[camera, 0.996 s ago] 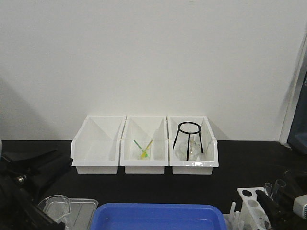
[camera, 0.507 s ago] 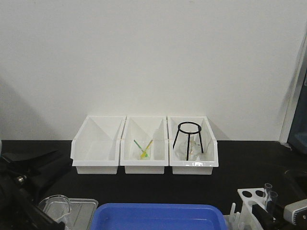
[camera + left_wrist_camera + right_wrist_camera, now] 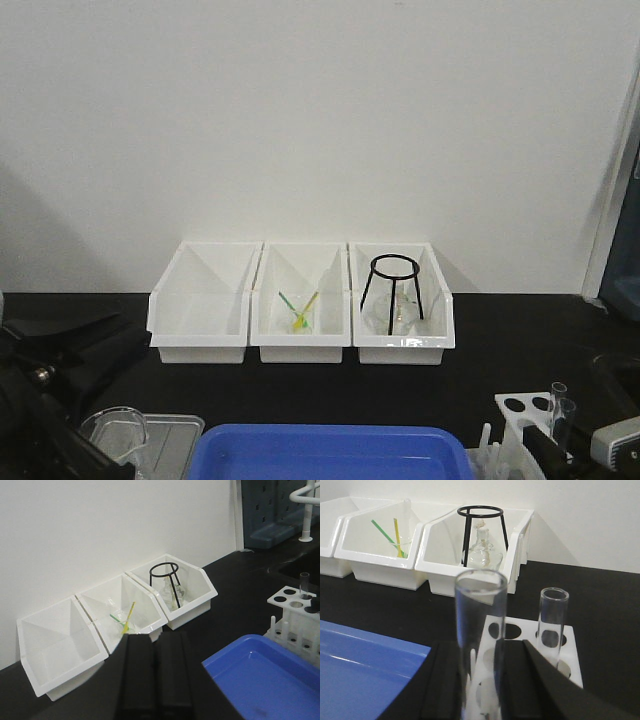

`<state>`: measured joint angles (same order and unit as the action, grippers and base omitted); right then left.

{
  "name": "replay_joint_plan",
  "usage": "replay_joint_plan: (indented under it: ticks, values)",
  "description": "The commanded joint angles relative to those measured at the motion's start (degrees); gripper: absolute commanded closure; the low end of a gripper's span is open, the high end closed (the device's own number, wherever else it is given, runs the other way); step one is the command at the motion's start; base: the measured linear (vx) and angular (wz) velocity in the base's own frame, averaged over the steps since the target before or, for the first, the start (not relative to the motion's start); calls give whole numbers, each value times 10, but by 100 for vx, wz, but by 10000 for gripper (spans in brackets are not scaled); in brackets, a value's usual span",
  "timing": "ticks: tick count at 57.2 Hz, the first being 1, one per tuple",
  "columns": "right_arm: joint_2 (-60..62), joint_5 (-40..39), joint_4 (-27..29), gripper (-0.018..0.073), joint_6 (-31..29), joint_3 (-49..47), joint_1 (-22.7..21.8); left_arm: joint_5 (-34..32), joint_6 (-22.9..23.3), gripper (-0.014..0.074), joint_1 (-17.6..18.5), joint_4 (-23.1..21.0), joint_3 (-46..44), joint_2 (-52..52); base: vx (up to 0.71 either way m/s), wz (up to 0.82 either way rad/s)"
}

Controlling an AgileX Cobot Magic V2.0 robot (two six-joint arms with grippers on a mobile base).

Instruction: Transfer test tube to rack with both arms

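r gripper (image 3: 480,685) releases test tube (image 3: 480,610) | at rack (image 3: 568,647) | l gripper (image 3: 155,675) closed

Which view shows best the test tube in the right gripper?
The right wrist view: the test tube stands large in the right gripper. The front view shows it small, low right; the left wrist view, tiny.

3 white bins (image 3: 300,352): mid w/ green/yellow sticks (image 3: 299,308), R w/ black tripod (image 3: 393,285); blue tray (image 3: 330,455) nearer.

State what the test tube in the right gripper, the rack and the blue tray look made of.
The test tube: apparently glass, glossy, background shows through. The rack: white plastic, matte, moulded plate with holes. The blue tray: probably plastic, smooth with soft highlights.
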<state>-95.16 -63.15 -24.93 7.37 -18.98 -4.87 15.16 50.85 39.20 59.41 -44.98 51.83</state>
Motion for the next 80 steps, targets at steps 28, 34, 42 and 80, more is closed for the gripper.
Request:
replay_joint_plan:
  ticks: [28,34,42,80]
  values:
    - [339,83,-21,137,75,-11,-4,-8,4,605,4,-38,-15,-7,0,0]
    - [465,249,-74,354,160,-11,-4,8,2,605,4,-88,-7,-7,0,0]
    - [611,459,-239,573,356,-3,6,9,-29,605,10,-168,57,-8,0,0]
    - [818,486,-524,567,605,89,10,-121,-196,605,64,-357,160,-8,0,0]
